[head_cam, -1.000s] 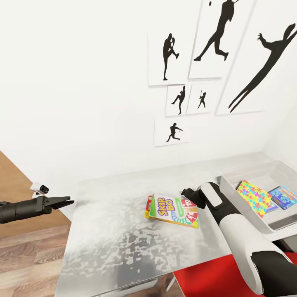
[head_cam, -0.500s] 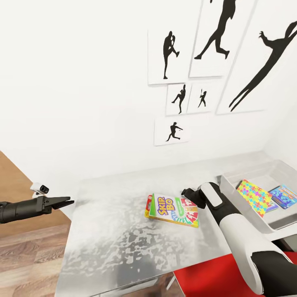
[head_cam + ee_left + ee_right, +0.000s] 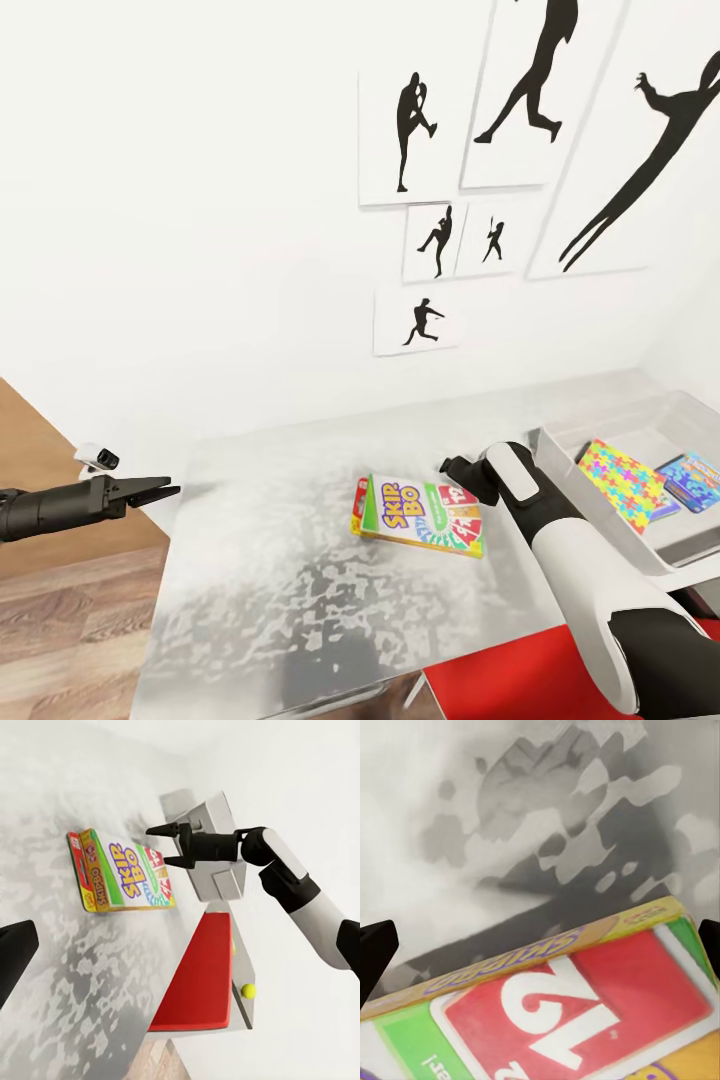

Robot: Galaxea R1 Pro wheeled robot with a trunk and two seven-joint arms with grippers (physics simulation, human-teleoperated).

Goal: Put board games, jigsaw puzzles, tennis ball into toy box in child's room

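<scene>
The yellow-green Skip-Bo board game [image 3: 418,512] lies flat in the middle of the pale grey table [image 3: 260,580]. My right gripper [image 3: 455,468] is open, just above the box's red-printed end [image 3: 585,1005] nearest the toy box, touching nothing; its spread fingers [image 3: 166,862] show from the side. The light grey toy box [image 3: 600,520] stands at the table's right end and holds a jigsaw puzzle [image 3: 622,478] and the small blue board game [image 3: 690,478]. My left gripper [image 3: 160,490] hangs open and empty off the table's left end. A tennis ball [image 3: 248,991] lies beside a red panel.
The white wall with black silhouette pictures [image 3: 520,130] runs close behind the table. A red surface [image 3: 500,670] sits below the table's near right edge. Wood plank floor [image 3: 70,610] lies to the left, under my left arm.
The head view has turned slightly, sliding the toy box toward the picture's right edge. Both grippers and the Skip-Bo box keep their places.
</scene>
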